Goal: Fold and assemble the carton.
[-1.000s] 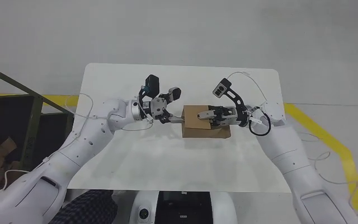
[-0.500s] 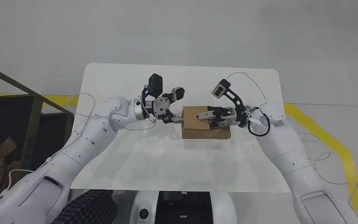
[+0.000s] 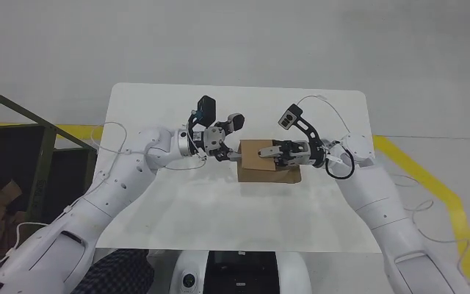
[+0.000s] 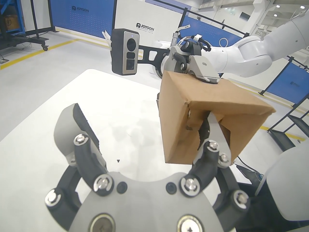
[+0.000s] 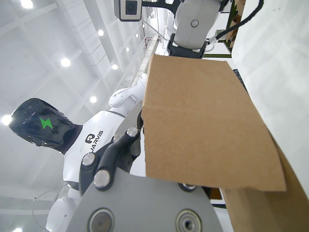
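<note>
A: Where is the carton (image 3: pixel 269 170)?
B: Centre of the top view, at the middle of the table (image 3: pixel 183 209).
A: And the hands?
B: The left gripper (image 3: pixel 232 140) is spread wide at the carton's left end. One finger (image 4: pixel 212 131) is poked into the open end among the flaps, the other is clear of it. The right gripper (image 3: pixel 266 151) comes in from the right and pinches the top panel.
A: Anything changed in the last second?
B: The left gripper has edged slightly further right at the carton's end; the carton and the right gripper have barely moved
</note>
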Action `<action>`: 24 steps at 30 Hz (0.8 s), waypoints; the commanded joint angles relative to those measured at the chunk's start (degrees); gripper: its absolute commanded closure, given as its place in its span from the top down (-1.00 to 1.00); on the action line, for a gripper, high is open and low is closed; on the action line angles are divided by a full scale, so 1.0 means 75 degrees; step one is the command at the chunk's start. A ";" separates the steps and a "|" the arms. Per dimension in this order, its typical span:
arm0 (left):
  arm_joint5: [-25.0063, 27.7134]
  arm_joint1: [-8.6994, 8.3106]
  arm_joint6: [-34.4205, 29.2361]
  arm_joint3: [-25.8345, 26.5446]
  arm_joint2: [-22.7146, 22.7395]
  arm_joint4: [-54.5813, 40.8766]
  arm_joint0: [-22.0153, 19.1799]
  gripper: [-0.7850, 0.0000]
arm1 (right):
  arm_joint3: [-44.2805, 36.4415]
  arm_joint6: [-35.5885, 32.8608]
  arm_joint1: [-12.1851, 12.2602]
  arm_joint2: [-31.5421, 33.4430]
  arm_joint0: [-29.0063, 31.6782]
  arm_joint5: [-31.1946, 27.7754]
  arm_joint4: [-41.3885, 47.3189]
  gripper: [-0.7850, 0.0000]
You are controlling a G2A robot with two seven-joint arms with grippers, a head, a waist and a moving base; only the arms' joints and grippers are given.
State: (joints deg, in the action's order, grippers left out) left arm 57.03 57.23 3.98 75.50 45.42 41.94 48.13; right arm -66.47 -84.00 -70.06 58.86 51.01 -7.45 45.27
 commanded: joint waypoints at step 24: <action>0.0129 -0.0171 0.0211 0.0749 0.0719 0.0460 0.0763 1.00 | -0.0197 0.0224 0.0130 0.0486 0.0226 -0.0010 -0.0134 -1.00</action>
State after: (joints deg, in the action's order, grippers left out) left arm 58.00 56.07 5.27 80.69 51.15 44.82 53.81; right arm -67.75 -82.46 -69.08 62.58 52.67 -7.64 44.47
